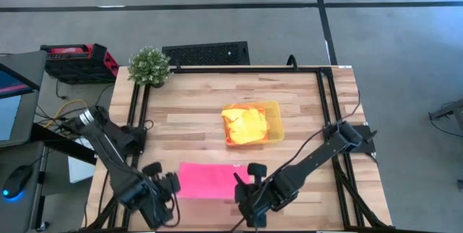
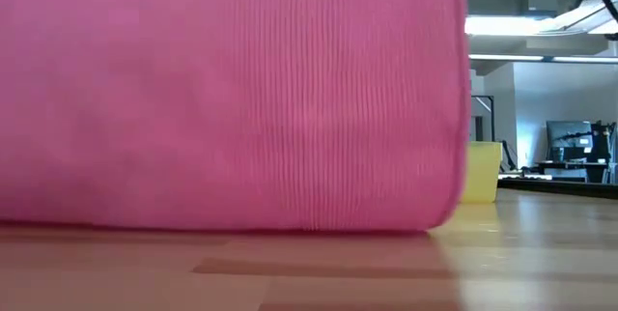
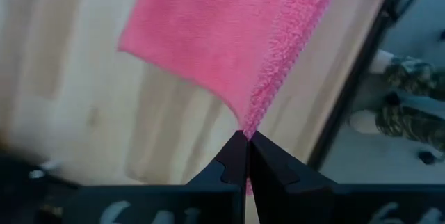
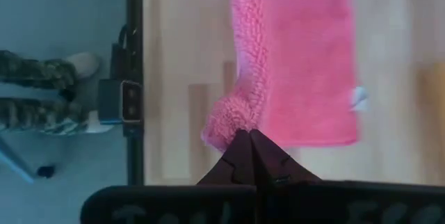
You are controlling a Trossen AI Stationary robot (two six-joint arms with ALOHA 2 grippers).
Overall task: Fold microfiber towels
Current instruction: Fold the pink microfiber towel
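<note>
A hot pink microfiber towel (image 1: pixel 210 180) is stretched between my two grippers near the table's front edge. In the low view the pink towel (image 2: pixel 232 94) fills most of the picture like a curtain, and its lower edge meets the tabletop. My left gripper (image 1: pixel 168 189) (image 3: pixel 247 135) is shut on its left near corner. My right gripper (image 1: pixel 246 189) (image 4: pixel 248 132) is shut on its right near corner. Yellow and orange towels (image 1: pixel 244 126) lie crumpled in a translucent yellow tray (image 1: pixel 275 121) mid-table. My left gripper pinches the pink towel's corner (image 3: pixel 252 118) between its two fingers, coming from above and pointing down. The cloth runs away from the fingertips down to the table; how many layers are held, I cannot tell. My right gripper pinches a bunched corner (image 4: pixel 233 118) of the pink towel between its two fingers, slanting down from above. The cloth puckers at the fingertips, and its fluffy edge (image 4: pixel 249 36) runs away toward the table.
A potted plant (image 1: pixel 150 65) stands at the table's far left corner. The tray (image 2: pixel 481 171) shows behind the towel in the low view. A black frame rail (image 1: pixel 322 103) runs along the table's right side. A person's legs (image 3: pixel 410 99) (image 4: pixel 35 92) stand beside the near edge.
</note>
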